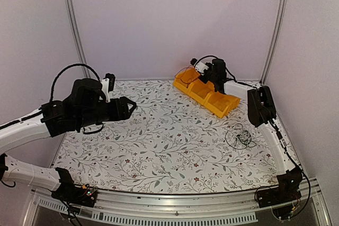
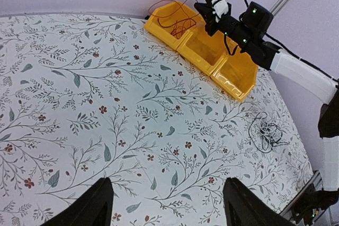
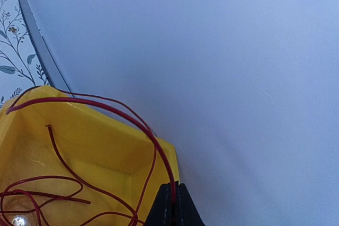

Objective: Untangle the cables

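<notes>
Your right jaws are pinched shut on the red cable (image 3: 151,137), just above the end compartment of the yellow bin (image 1: 212,104) that sits by the worktop's (image 1: 159,146) far edge toward the right corner; the rest of that cable lies looped inside that compartment. Your left jaws stand wide open above the worktop near its left edge. The other cables (image 1: 241,137) lie in a loose bundle near the right edge, apart from the bin.
</notes>
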